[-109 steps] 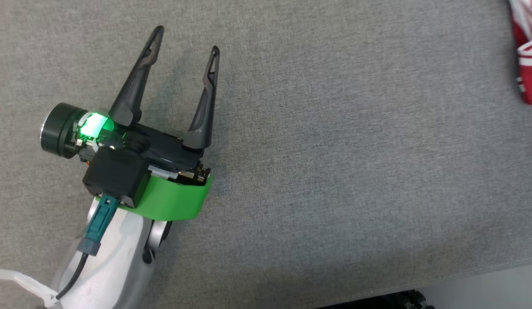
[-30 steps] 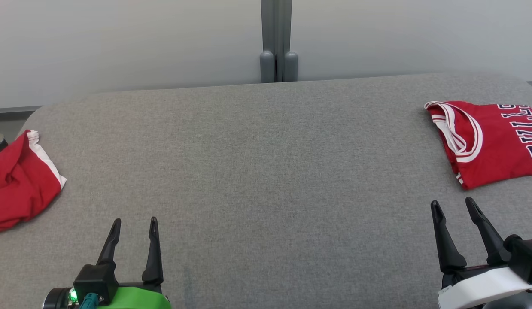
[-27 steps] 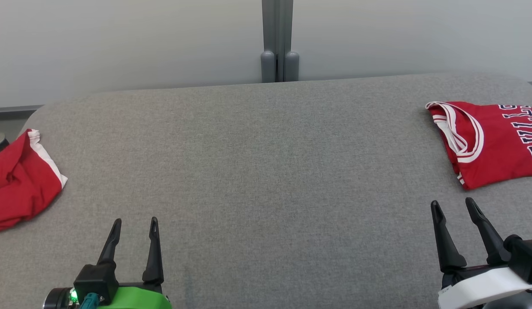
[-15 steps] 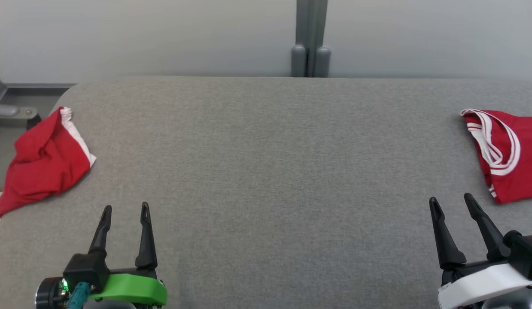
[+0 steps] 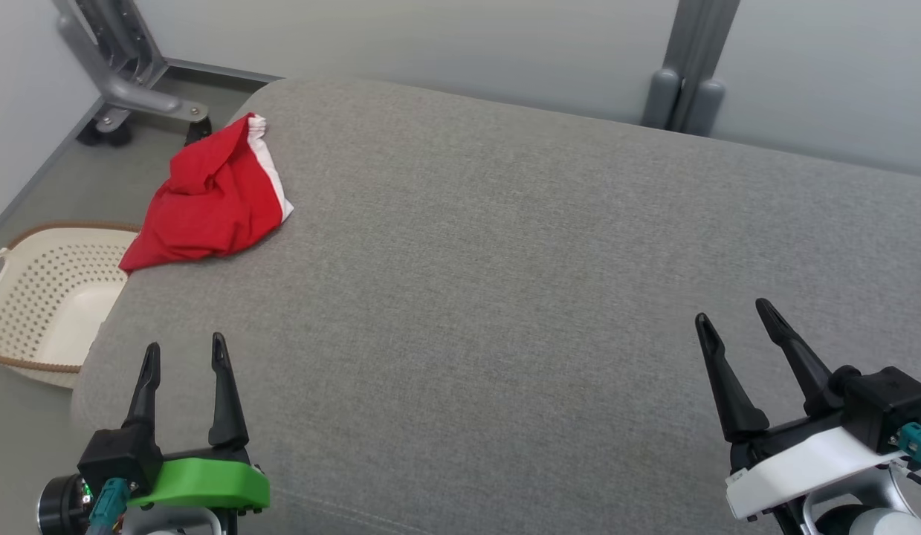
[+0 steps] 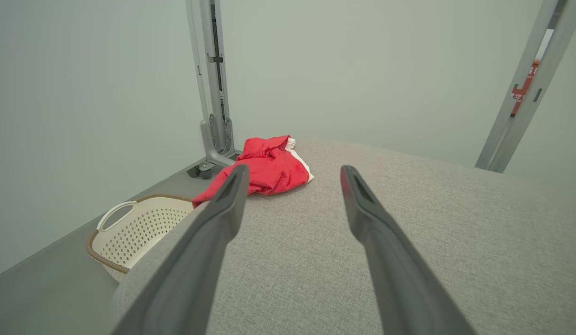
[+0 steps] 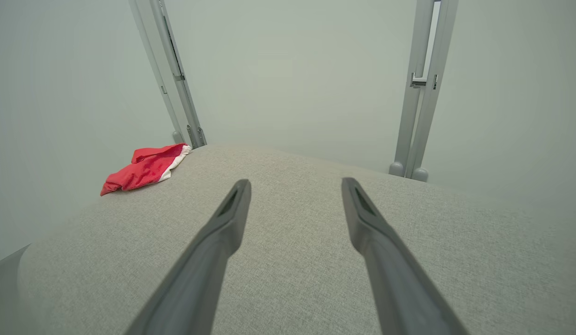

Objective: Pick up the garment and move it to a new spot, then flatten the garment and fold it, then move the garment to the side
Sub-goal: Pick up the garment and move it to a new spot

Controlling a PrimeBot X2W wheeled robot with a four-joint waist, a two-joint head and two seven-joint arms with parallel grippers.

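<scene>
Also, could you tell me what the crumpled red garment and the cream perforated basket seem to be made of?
Crumpled red garment: soft matte cloth, probably a knit; it slumps in loose folds. Cream perforated basket: likely moulded plastic, smooth, with regular round holes.

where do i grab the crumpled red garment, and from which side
Likely the raised ridge of folds along the middle of the red garment, from above with the open left claw, which is nearer. Its left edge sticks out past the table's edge.

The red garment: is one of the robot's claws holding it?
No: the red garment lies crumpled on the grey table, and the open left gripper and right gripper are both well apart from it.
</scene>
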